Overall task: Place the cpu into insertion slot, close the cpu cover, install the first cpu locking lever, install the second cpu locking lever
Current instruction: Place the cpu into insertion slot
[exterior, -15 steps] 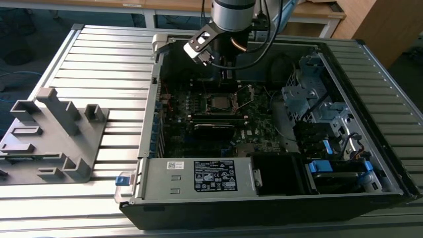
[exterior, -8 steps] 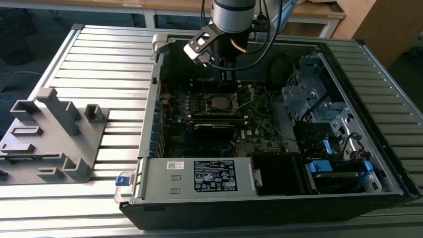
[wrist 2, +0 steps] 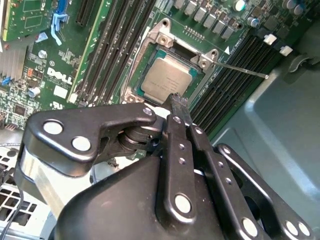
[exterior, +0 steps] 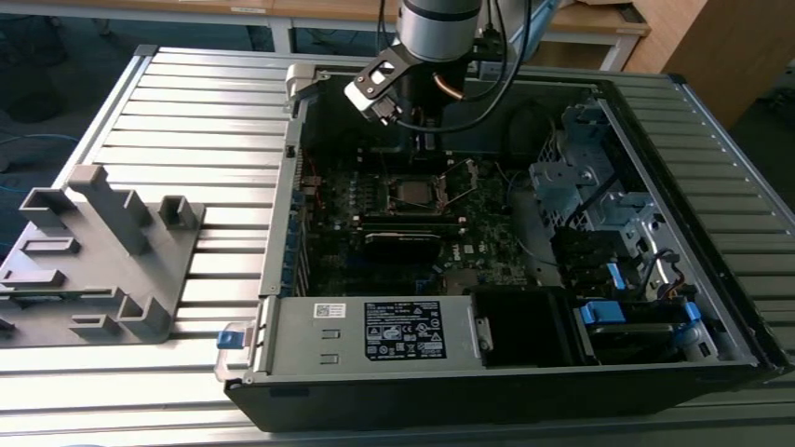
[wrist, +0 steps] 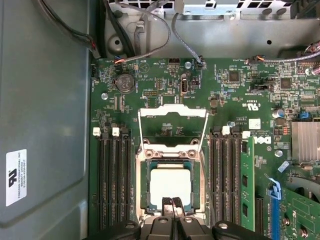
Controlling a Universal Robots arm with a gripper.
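Exterior view: arm [exterior: 437, 28] hangs over the open case [exterior: 497, 396], cpu cover [exterior: 463, 180] tipped up. Second wrist view: dull silver cpu [wrist 2: 167, 78] sits in the insertion slot [wrist 2: 151, 59], gripper [wrist 2: 177, 102] pinched together, empty, at its edge. First wrist view shows the cpu there too.

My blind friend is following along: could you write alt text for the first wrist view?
A silver-grey cpu sits in the insertion slot of a green motherboard, with the gripper, fingertips together, at one edge. The cpu cover is swung open on the opposite side, and black memory slots flank the slot.
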